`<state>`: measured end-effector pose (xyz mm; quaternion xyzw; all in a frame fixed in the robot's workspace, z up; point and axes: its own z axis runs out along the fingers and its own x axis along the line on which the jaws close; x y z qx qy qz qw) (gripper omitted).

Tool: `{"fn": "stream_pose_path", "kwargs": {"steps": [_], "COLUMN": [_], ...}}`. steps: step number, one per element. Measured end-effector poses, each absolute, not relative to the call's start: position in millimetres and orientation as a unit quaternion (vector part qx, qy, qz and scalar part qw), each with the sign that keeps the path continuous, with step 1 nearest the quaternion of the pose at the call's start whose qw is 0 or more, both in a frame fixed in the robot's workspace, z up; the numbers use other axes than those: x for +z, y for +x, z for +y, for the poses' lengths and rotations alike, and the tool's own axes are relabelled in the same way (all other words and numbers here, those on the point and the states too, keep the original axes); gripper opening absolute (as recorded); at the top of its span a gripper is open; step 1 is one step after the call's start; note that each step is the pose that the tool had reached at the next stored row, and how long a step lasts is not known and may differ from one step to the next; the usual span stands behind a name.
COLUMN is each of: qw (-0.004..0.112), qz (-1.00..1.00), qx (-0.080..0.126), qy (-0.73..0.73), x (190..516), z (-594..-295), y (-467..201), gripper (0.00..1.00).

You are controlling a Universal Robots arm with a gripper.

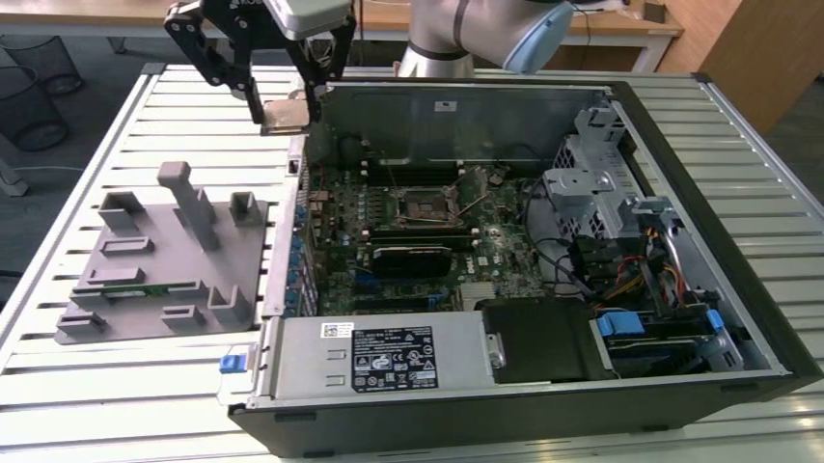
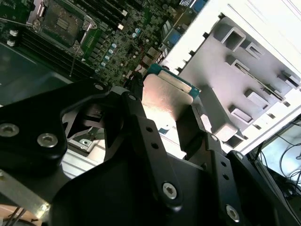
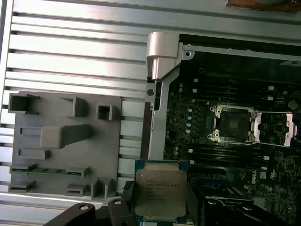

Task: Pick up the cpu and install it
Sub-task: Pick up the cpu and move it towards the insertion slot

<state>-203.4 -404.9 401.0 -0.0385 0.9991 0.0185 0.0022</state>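
Overhead, the gripper (image 1: 285, 112) hung in the air above the slatted table (image 1: 142, 386), clenched on the cpu (image 1: 285, 119). Its two black fingers (image 2: 133, 96) pressed on opposite edges of the chip, and the metal top plate sat bare between them. In the first wrist view the cpu (image 3: 161, 192) lay flat in that grasp, grey plate facing the camera with a thin green edge round it. It touched nothing but the fingers.

Below the gripper, in the first wrist view, ran the side wall of the open computer case (image 3: 157, 127), so the held chip appeared to hang about over that wall. To the exterior view's left of the gripper and lower down, the grey tray (image 1: 154, 253) rested on the table, just beside the case. A narrow green memory stick (image 3: 49, 170) lay in one of its slots, well apart from the fingers.

To the other side of the gripper, down inside the case, the circuit board (image 1: 338, 280) lay flat on the case floor. On it the socket (image 3: 230, 123) stood open, its metal frame (image 3: 276, 129) swung back beside it. The socket was well apart from the chip and lower than the fingertips. A silver box (image 1: 373, 357) filled the near left corner of the case in the exterior view.
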Motion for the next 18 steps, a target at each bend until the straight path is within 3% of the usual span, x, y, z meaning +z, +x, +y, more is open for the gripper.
{"fn": "stream_pose_path", "kwargs": {"steps": [18], "qw": [0.002], "qz": [0.999], "qx": [0.019], "qy": [-0.039], "x": [400.6], "z": [-397.7], "y": [-180.4], "gripper": [0.53]}}
